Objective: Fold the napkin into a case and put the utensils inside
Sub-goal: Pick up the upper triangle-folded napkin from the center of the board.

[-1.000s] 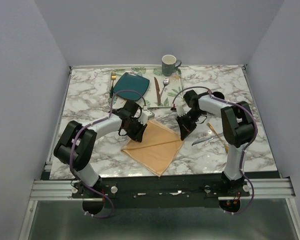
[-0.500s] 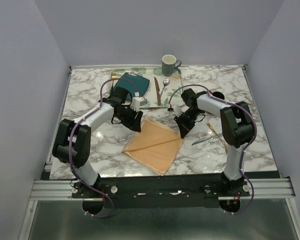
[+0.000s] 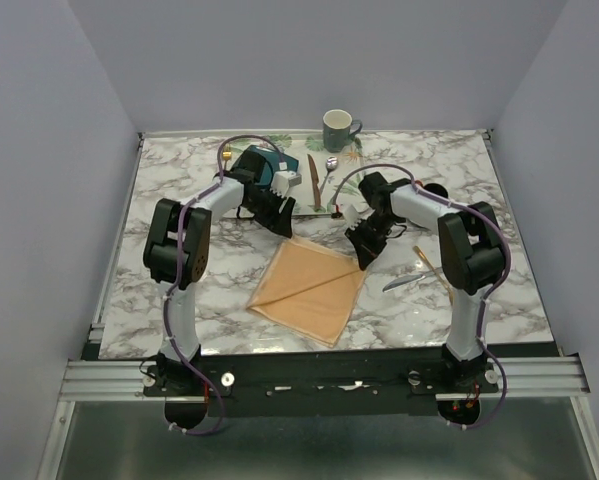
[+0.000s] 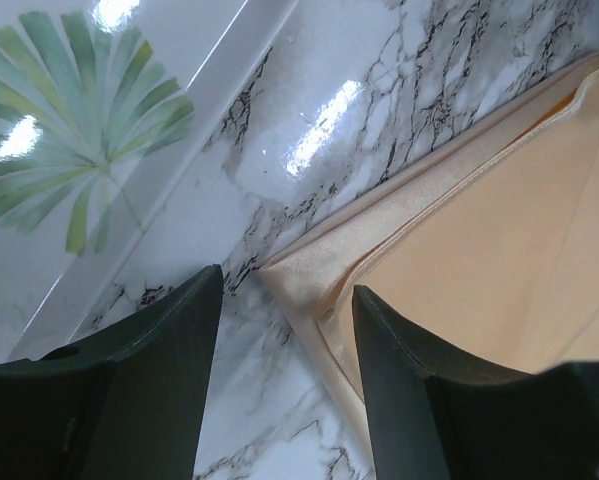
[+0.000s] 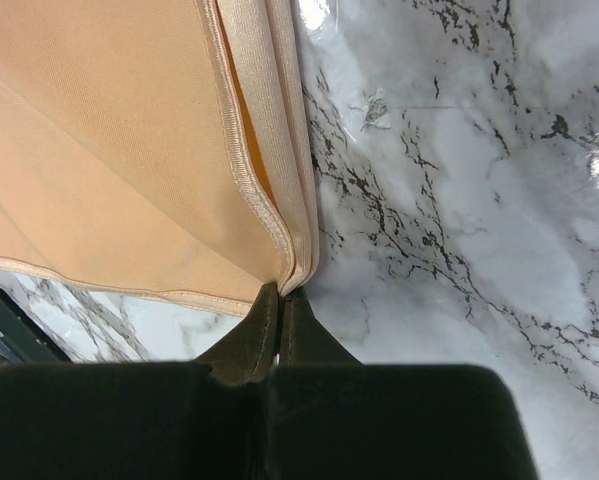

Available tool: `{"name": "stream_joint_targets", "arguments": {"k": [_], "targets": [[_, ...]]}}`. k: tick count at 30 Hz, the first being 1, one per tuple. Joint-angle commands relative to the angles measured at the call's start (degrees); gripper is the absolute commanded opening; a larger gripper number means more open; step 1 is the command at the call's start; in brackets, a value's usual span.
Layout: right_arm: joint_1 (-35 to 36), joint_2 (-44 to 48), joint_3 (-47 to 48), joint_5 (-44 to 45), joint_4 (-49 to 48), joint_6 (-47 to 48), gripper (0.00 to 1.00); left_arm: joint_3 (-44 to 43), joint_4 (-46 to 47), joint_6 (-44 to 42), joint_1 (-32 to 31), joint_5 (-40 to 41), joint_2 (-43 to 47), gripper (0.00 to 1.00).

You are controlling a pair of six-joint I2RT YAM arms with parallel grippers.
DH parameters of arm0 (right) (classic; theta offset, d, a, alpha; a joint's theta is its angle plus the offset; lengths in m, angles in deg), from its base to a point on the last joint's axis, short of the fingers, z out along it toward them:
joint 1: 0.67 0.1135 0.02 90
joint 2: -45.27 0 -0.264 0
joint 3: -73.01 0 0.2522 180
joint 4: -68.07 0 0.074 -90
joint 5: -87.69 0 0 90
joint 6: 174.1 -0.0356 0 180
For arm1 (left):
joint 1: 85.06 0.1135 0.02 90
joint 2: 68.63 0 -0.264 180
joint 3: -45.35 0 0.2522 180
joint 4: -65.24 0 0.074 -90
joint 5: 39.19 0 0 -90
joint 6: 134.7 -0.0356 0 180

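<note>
The folded napkin [image 3: 309, 290] lies on the marble tabletop [image 3: 169, 200] between my arms. My right fingers [image 5: 244, 340] are pinched shut on its right corner. My left fingers [image 4: 139, 370] stand wide and empty above the far corner. With nothing holding that corner, a tug from the right could slide the layers apart.

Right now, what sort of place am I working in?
Likely a lab test booth staged as a dining table: plain walls box in a marble-patterned tabletop, a metal rail runs along its near edge, and a mug, teal plate and napkin are laid out.
</note>
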Motion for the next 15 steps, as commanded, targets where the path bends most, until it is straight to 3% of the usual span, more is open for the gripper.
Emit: {"name": "stream_joint_targets", "arguments": {"k": [1, 9, 15], "targets": [[0.11, -1.70, 1.68, 1.89, -1.73, 1.41, 0.01, -2.17, -2.97, -1.01, 0.43, -4.70, -2.21, 0.63], [0.11, -1.87, 1.51, 1.81, -1.64, 1.67, 0.01, 1.86, -3.33, -0.31, 0.86, -5.85, -2.13, 0.61], [0.11, -2.22, 1.77, 1.72, -1.64, 2.03, 0.01, 3.36, -2.80, -0.75, 1.48, -7.35, -1.86, 0.53]]}}
